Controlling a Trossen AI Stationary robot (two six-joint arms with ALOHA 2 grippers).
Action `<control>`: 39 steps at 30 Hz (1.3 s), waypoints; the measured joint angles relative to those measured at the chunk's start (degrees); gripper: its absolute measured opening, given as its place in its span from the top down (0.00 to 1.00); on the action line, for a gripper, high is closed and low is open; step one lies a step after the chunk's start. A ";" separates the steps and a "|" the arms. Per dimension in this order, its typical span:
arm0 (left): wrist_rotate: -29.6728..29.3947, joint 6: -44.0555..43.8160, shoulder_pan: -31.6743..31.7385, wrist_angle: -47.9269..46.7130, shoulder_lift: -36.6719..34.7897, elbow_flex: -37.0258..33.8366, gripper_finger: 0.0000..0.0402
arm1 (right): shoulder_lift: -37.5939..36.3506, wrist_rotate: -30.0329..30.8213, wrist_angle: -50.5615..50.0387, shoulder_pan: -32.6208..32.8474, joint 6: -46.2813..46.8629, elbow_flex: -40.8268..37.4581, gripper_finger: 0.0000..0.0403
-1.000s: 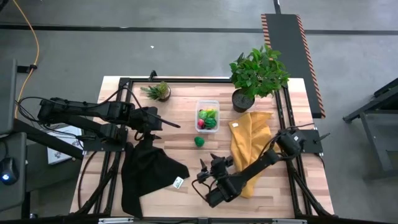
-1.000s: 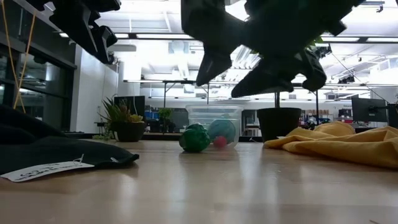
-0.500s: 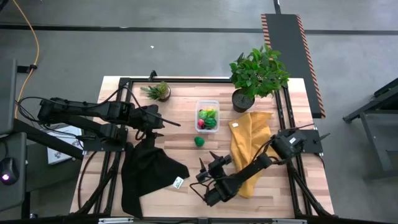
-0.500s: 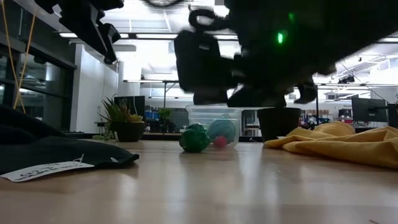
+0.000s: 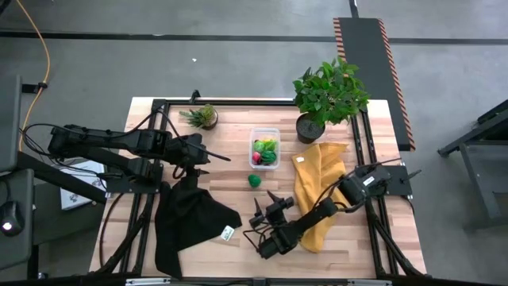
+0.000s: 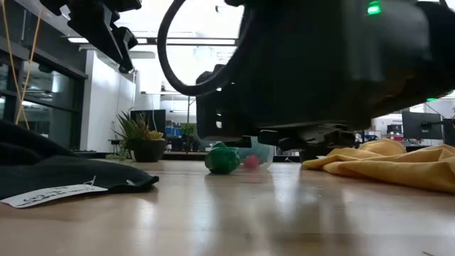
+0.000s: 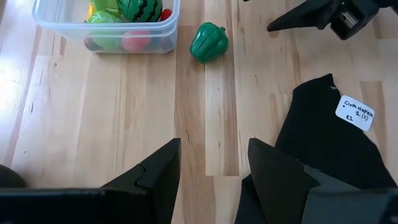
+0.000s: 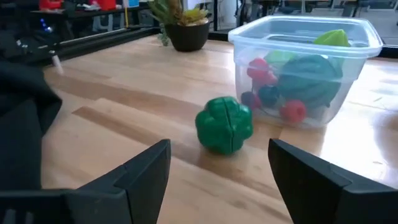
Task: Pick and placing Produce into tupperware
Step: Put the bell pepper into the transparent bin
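One green pepper (image 5: 254,180) on bench, one tupperware (image 5: 264,133) beside it; right end effector (image 5: 263,208) spread, left end effector (image 5: 208,155) parted, both empty.

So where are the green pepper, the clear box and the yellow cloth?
Green pepper (image 8: 224,124): right wrist view, middle of its lobed body.
Clear box (image 7: 57,23): left wrist view, its front wall.
Yellow cloth (image 5: 316,171): high view, middle of the fabric.

From above we look straight down on the whole light wooden table (image 5: 230,127). The low camera looks level across it. Both wrist cameras share the small green toy pepper (image 7: 209,42) and the clear plastic container (image 8: 306,65).
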 joint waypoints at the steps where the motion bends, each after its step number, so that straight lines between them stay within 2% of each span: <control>1: 0.00 -0.02 0.02 0.00 0.00 0.00 0.56 | 0.00 0.01 0.15 -0.31 0.04 0.00 0.35; 22: 0.02 -0.15 0.01 2.96 0.00 0.00 0.56 | 1.55 2.31 1.50 -1.65 0.50 0.02 0.35; 31: 0.02 -0.04 0.00 2.78 0.00 0.00 0.56 | 1.55 0.92 2.14 -2.45 0.45 0.02 0.24; 39: 0.02 -0.02 0.01 2.76 0.00 0.00 0.56 | 1.55 -0.27 8.53 -3.94 -9.04 0.02 0.21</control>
